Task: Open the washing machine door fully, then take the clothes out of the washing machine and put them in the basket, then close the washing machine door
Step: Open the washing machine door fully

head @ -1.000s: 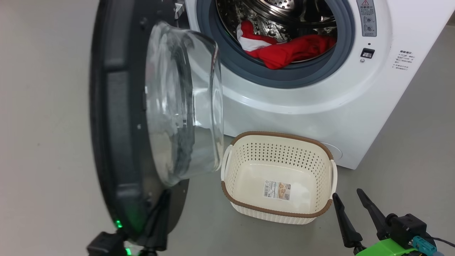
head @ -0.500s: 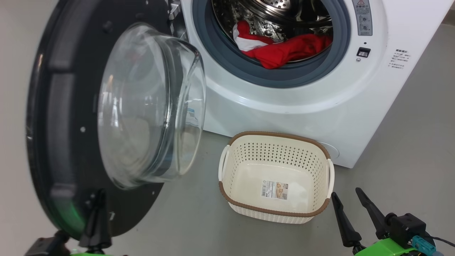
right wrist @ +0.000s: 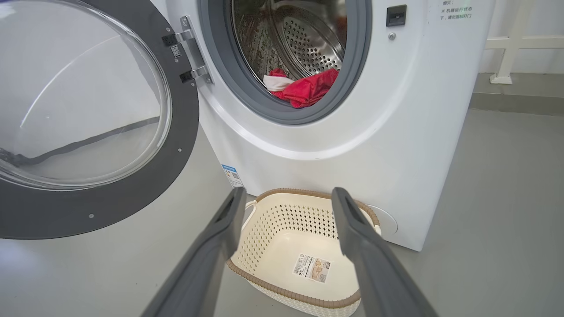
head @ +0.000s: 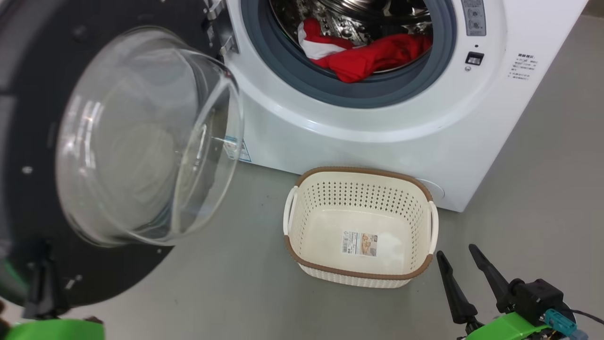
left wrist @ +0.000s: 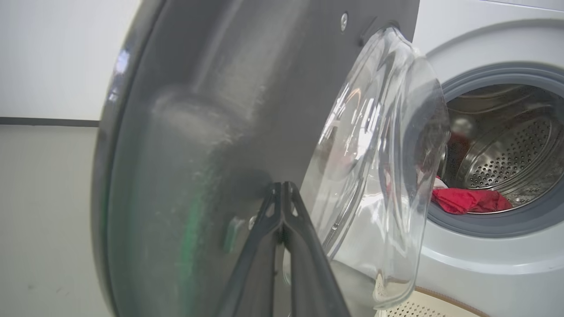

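The left gripper [left wrist: 282,187], fingers pinched together, points at the dark inner face of the door [head: 113,269], open beside the washing machine [head: 377,141]. The right gripper [head: 456,252], spread wide and empty, hangs before the machine near the basket [head: 358,171]. The clothes [head: 368,59] lie inside the machine.

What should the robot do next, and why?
Probably keep pushing the door open with the left gripper before reaching for the clothes in the drum: the washing machine door is still swinging open, the clothes lie near the mouth, and the basket holds no clothes yet.
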Motion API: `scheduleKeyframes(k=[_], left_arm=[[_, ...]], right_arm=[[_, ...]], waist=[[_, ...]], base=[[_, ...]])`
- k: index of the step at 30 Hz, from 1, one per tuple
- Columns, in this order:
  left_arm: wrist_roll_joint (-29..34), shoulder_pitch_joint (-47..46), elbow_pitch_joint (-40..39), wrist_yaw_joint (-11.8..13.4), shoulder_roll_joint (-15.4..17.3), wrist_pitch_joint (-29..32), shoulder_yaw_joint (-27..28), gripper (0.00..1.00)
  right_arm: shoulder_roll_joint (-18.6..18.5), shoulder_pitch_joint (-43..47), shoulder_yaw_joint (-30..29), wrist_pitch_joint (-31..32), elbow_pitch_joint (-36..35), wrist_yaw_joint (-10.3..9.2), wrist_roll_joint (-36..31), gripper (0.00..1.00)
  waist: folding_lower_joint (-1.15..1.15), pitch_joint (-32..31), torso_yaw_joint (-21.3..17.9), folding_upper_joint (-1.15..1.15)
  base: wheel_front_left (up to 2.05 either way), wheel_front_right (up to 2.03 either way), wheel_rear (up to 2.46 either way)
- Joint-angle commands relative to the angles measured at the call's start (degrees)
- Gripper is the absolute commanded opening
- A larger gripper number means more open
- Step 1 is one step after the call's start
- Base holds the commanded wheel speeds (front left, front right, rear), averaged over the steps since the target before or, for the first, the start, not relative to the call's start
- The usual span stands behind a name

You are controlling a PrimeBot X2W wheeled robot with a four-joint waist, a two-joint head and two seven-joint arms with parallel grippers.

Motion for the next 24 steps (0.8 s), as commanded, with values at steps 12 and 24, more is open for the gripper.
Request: scheduleKeyframes(k=[12,24], left_arm=[[-0.46,-9.83,5.93,-0.86,5.64,-0.7,11.64,0.0],[0.14,-15.26,11.12,-0.95,8.98,-0.7,14.42,0.0]], right_arm=[[-1.71,-4.03,1.3,-0.38,-1.8,0.43,-0.98,1.0],[-2.54,-5.75,1.4,-0.38,-1.63,0.43,-1.15,1.0]], waist=[[0.0,3.92,-1.82,0.0],[0.0,6.0,-2.54,0.0]], base=[[0.0,0.0,0.0],[0.0,0.0,0.0]])
